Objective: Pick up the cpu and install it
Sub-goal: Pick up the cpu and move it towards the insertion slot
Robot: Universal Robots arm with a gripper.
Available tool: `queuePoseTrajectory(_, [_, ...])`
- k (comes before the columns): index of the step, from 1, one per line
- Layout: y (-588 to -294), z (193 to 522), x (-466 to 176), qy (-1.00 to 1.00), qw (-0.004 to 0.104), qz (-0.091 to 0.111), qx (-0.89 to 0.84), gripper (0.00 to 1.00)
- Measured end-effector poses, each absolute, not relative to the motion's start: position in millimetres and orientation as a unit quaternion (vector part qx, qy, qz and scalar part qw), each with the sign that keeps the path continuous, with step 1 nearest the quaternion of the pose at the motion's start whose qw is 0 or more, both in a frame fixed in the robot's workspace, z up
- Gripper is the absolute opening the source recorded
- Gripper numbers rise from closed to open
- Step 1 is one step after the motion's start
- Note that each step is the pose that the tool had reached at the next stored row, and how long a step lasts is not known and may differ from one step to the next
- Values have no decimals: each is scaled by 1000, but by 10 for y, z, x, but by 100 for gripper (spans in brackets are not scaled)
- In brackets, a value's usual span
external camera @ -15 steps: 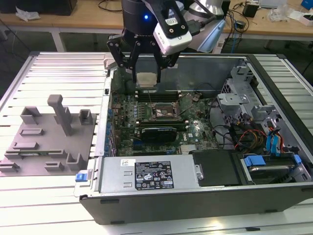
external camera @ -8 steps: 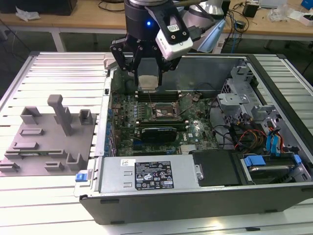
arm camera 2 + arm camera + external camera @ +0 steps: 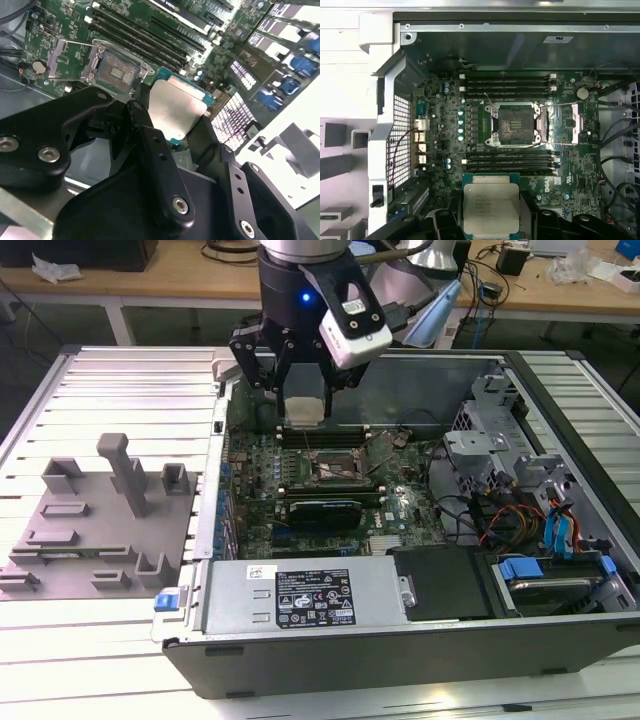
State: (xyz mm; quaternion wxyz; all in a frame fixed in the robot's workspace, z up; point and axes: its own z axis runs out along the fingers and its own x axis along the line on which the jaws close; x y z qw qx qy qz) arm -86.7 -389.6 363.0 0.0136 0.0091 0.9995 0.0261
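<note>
The cpu [image 3: 303, 408], a flat square chip with a pale silvery top, hangs in the air above the open computer case. My gripper [image 3: 303, 412] is shut on it, a black finger on each of two opposite edges. In both wrist views the cpu [image 3: 175, 112] [image 3: 491, 205] sits between the fingers [image 3: 150, 145], its metal top facing the cameras. The dark square socket [image 3: 335, 468] [image 3: 515, 125] [image 3: 117, 72] lies open on the green motherboard, a little lower and nearer the exterior camera than the chip. Its metal load plate [image 3: 572, 122] is swung aside.
Memory slots [image 3: 507, 82] run along both sides of the socket. A black card [image 3: 320, 510] and the long grey box with a white label [image 3: 300, 595] lie at the case's near side. Drive bays with blue tabs [image 3: 560, 530] fill the exterior view's right. A grey fixture [image 3: 100, 530] stands outside the case at its left.
</note>
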Motion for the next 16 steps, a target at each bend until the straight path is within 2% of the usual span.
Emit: queuePoseTrajectory(16, [-3637,3316,-609,1000,14,26,9,54])
